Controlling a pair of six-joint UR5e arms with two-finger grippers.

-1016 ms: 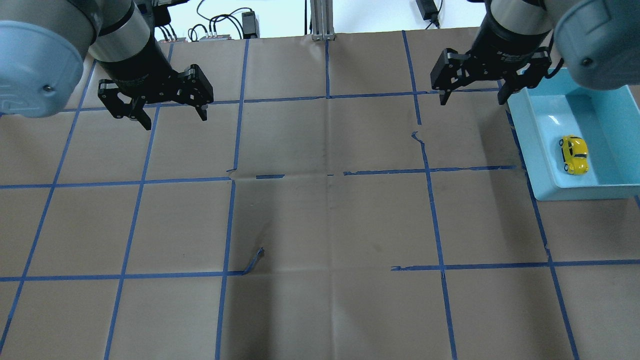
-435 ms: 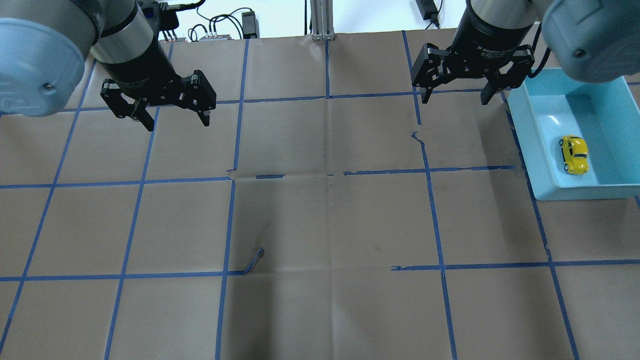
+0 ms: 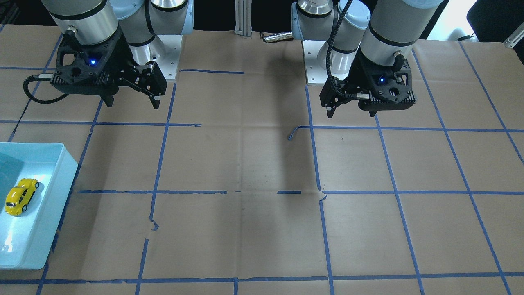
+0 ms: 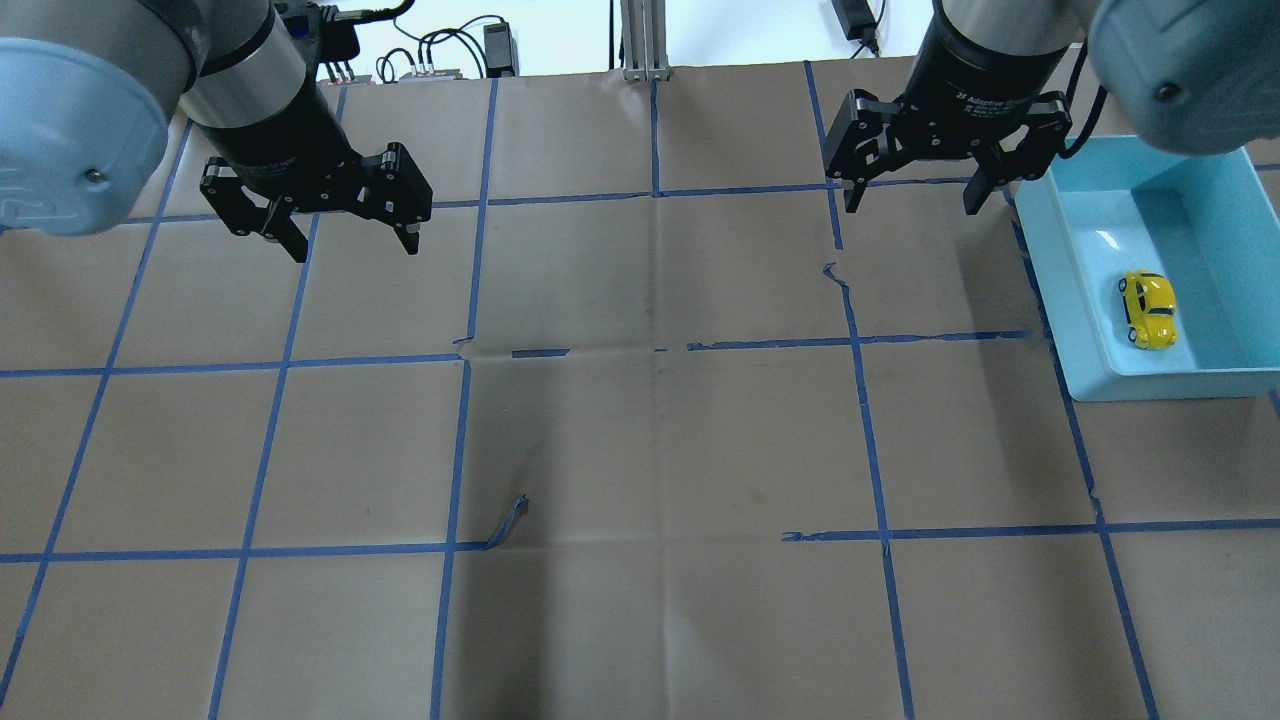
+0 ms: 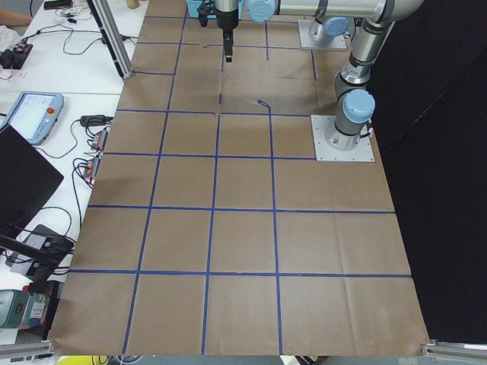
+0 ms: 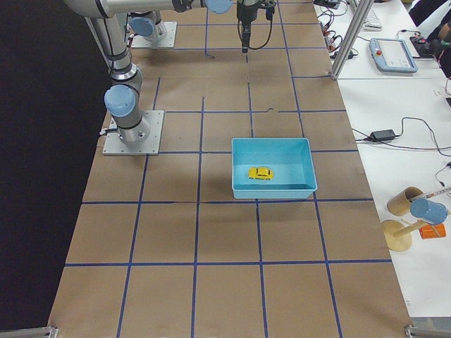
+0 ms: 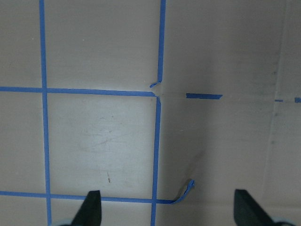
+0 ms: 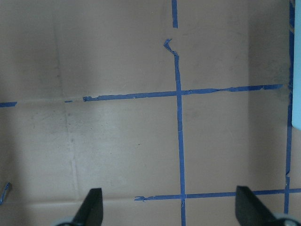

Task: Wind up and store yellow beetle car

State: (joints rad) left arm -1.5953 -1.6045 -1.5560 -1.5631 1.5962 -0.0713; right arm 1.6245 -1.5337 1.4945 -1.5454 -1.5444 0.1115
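1. Two grippers are seen in the overhead view: L gripper [image 4: 353, 248] at upper left, R gripper [image 4: 911, 205] at upper right. Jaws are spread wide on both, nothing held.
2. On its wheels: yellow beetle car [image 4: 1148, 310], sat inside lt-blue bin [image 4: 1160, 385] at right edge of frame, in lower part of bin floor.
3. R gripper is positioned over brown paper [image 4: 650, 450], near bin's upper-left corner, apart from car.

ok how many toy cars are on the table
1. The yellow beetle car sits inside the light blue bin on the robot's right; no other shows in any view.
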